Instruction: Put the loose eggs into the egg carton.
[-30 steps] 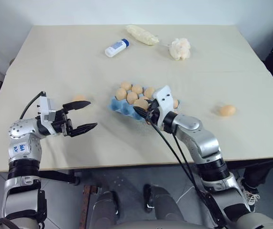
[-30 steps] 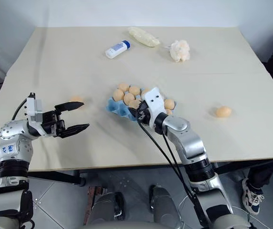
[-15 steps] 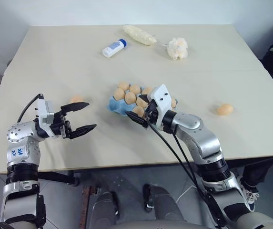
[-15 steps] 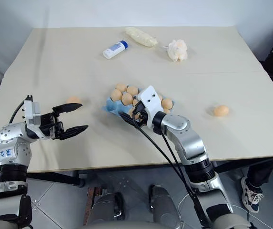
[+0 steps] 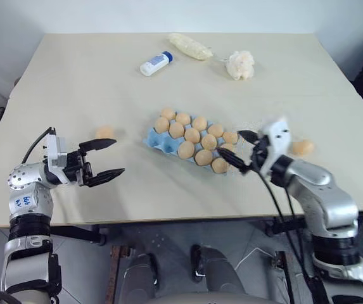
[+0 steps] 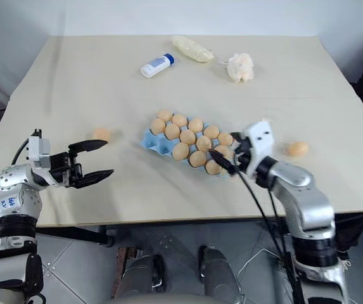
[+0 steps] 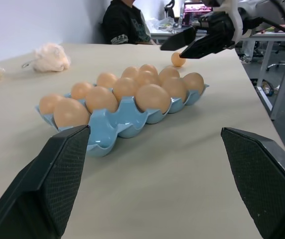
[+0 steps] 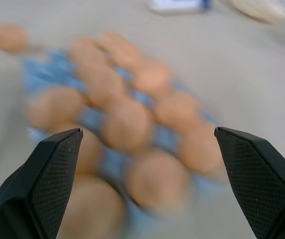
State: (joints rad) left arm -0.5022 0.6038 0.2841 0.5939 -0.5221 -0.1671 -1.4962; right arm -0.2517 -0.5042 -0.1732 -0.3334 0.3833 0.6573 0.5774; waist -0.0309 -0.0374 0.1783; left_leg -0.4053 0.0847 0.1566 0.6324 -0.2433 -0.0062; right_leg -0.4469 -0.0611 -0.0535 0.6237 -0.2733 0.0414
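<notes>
Grippers, left and right, gape wide, empty.

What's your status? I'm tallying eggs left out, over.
Left gripper and right gripper open, empty. Egg carton nearly full. Two loose eggs out: one left, one right. Nothing blocking.

The two head views look down and forward from above the near edge of the table, taking in its whole top; they share almost the same scene, slightly offset. The left wrist view sits low over the tabletop at the left, facing right across the egg carton. The right wrist view looks closely leftward over the same carton, blurred.
</notes>
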